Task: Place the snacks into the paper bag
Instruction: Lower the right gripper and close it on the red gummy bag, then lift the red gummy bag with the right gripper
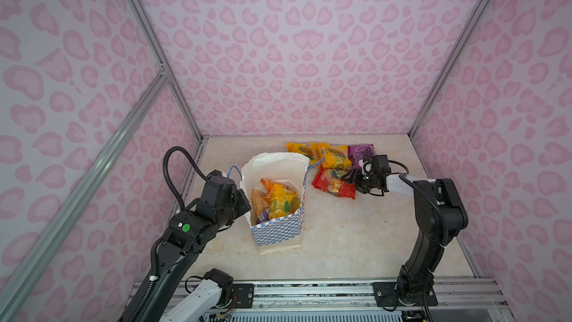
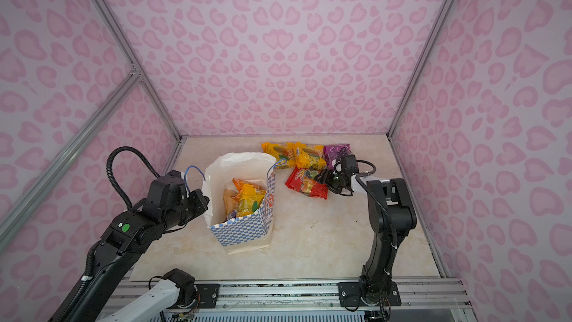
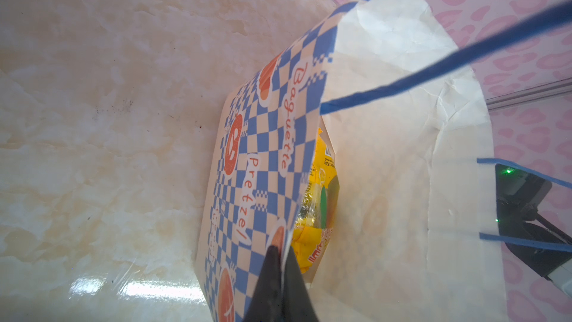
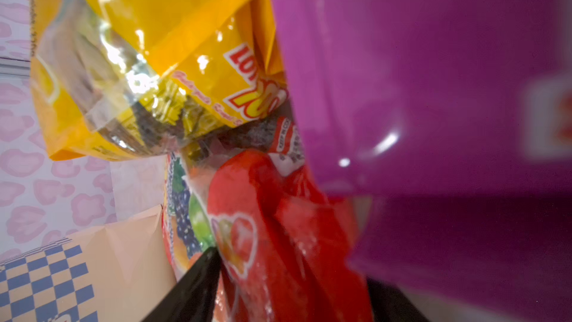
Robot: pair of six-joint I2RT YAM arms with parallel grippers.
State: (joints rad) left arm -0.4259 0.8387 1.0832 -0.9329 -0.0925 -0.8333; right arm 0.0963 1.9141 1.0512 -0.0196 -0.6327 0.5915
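Note:
The paper bag stands open left of the table's middle, and several snacks lie inside it. My left gripper is shut on the bag's left rim, pinching the checkered wall. At the back right lie two yellow-orange packets, a purple packet and a red packet. My right gripper sits low over the red packet, whose bunched end fills the gap between both fingers. The purple packet hides part of one finger.
Pink patterned walls close in the table at the back and on both sides, and the back wall runs just behind the loose packets. A blue cord handle of the bag hangs toward the yellow-orange packets. A metal rail runs along the front edge.

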